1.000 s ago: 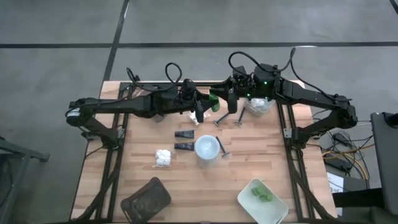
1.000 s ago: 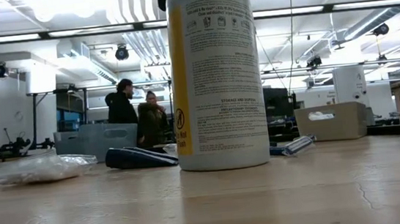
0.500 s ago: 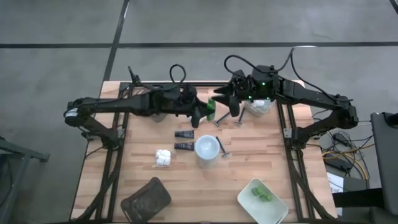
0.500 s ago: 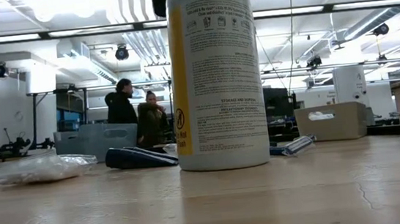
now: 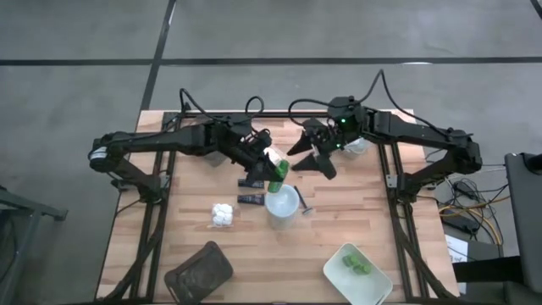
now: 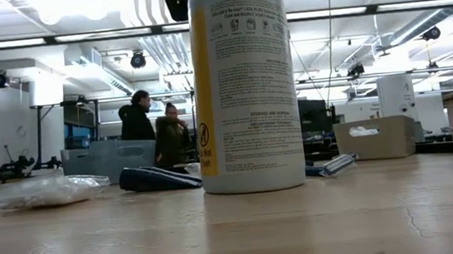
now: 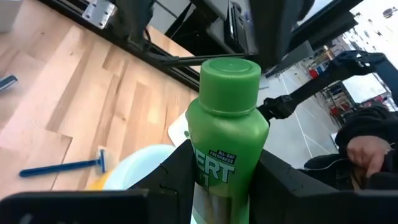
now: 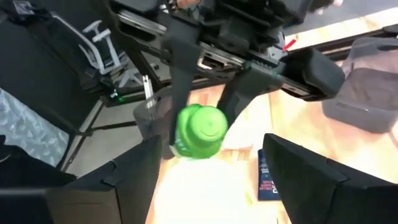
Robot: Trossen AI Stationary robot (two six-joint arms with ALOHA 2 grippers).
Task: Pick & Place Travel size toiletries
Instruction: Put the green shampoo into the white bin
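left end effector (image 5: 273, 172) over the middle of the wooden counter (image 5: 373, 222), clamped on a green bottle (image 5: 278, 171) just above the white cap of the yellow bottle (image 5: 282, 201). in the left wrist view, green bottle (image 7: 226, 134) upright between the two dark fingers (image 7: 176, 177), round green cap on top, white lettering on its side, a blue razor (image 7: 64, 167) flat on the boards beyond.

right end effector (image 5: 323, 161) just beside the green bottle, fingers spread wide, nothing between them. in the right wrist view, green bottle (image 8: 200, 131) seen cap-on, gripped by the other arm's fingers, well clear of the right arm's own fingers (image 8: 132, 177).

two short dark tubes (image 5: 250, 191) side by side left of the yellow bottle. white lumpy packet (image 5: 222, 213) further left on the counter. thin razor (image 5: 302, 203) touching or just beside the yellow bottle on its right. dark brown tray (image 5: 198, 269) at the near left edge. pale tray (image 5: 334, 269) at the near right edge, holding small green pieces (image 5: 356, 266). clear container (image 5: 355, 145) partly hidden under the right arm at the far side.

in the low view, yellow bottle (image 6: 244, 83) upright and filling the centre, a clear bag (image 6: 39, 192) at left, a dark tube (image 6: 158, 178) and a blue razor (image 6: 334, 165) behind it, two people (image 6: 154, 133) standing in the room beyond.
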